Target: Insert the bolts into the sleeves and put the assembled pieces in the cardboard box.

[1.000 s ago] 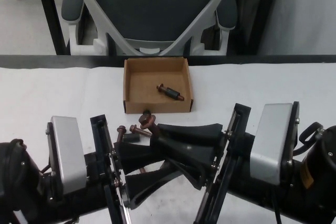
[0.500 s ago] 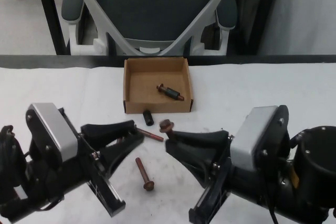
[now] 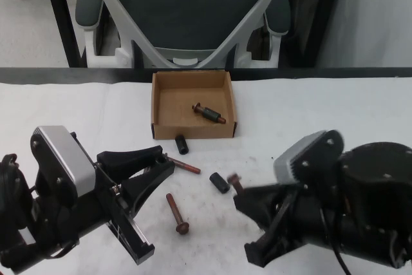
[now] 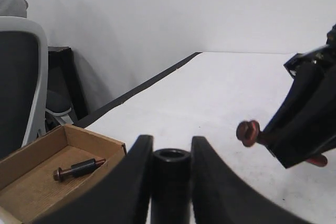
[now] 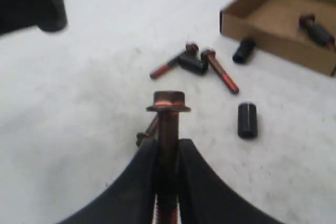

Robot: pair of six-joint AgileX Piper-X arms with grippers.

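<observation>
Left gripper [image 4: 171, 148] clamps a black sleeve [image 4: 170, 179]; right gripper [image 5: 168, 150] clamps a bolt [image 5: 168, 109]; both are in front of the cardboard box [image 3: 192, 131]. One assembled piece [image 3: 208, 113] lies inside the box; a loose sleeve [image 3: 181, 144] sits just in front of it; a loose bolt [image 3: 176, 212] lies farther out.

Bench [image 3: 335, 107] bears cardboard box [image 3: 193, 131], bolts [image 3: 175, 211], perhaps three sleeves [image 3: 219, 183].

Grey chair [image 3: 193, 4] behind white bench [image 3: 335, 111]

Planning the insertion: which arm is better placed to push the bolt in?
Right, probably: the right claw grips the bolt; the left claw holds the sleeve, bore exposed.
</observation>
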